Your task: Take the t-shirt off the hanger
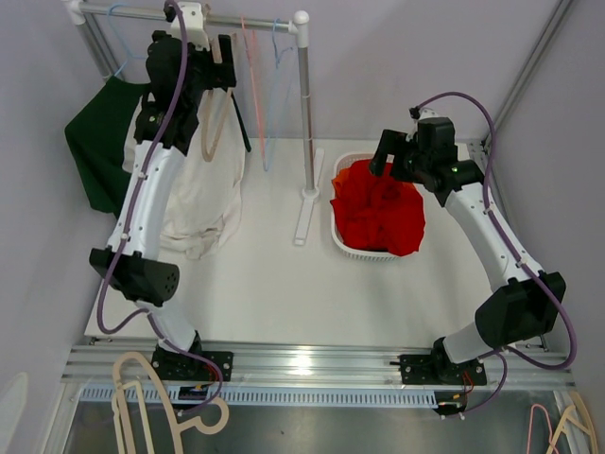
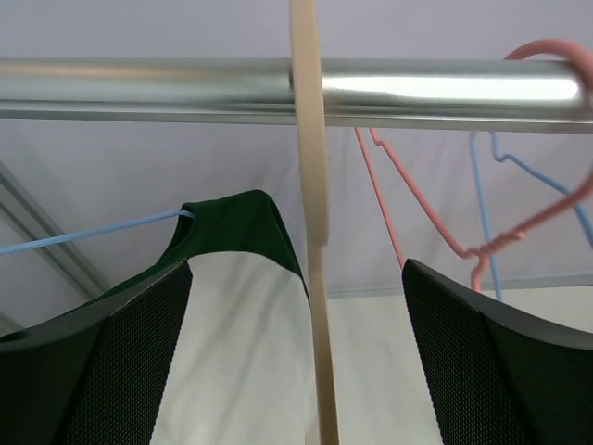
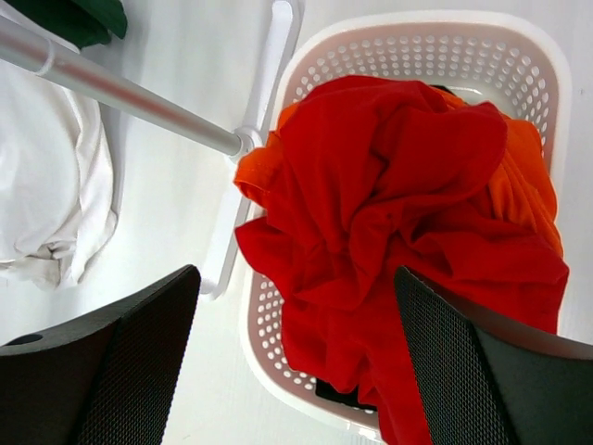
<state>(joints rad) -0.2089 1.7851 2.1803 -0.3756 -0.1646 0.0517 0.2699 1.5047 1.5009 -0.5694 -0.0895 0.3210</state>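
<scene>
Far left: the green part of the t-shirt (image 1: 95, 156) hangs on a blue hanger at the rack's end.
Left gripper (image 2: 296, 306): raised to the rail (image 2: 139, 88) with jaws spread wide. It holds nothing, and the beige hanger (image 2: 310, 176) runs up between its fingers without seeming to touch either.
Step in hand: this looks like taking the hanger by its neck. To do it well, centre the neck between the pads and close squarely below the rail. Stay clear of the pink hanger (image 2: 486, 246) just to the right. Keep the hook seated on the rail.
T-shirt (image 1: 203, 194): white and green, on the blue hanger, falling straight below the left gripper and beside that arm. Its lower part is bunched on the table (image 1: 284, 293). None of the cloth is between the jaws.
Centre right: a white basket (image 3: 519, 23) beside the rack's post, heaped with red clothes (image 3: 389, 185).
Right gripper (image 3: 295, 278): hovering above the basket with fingers well apart and empty, well away from the t-shirt.
</scene>
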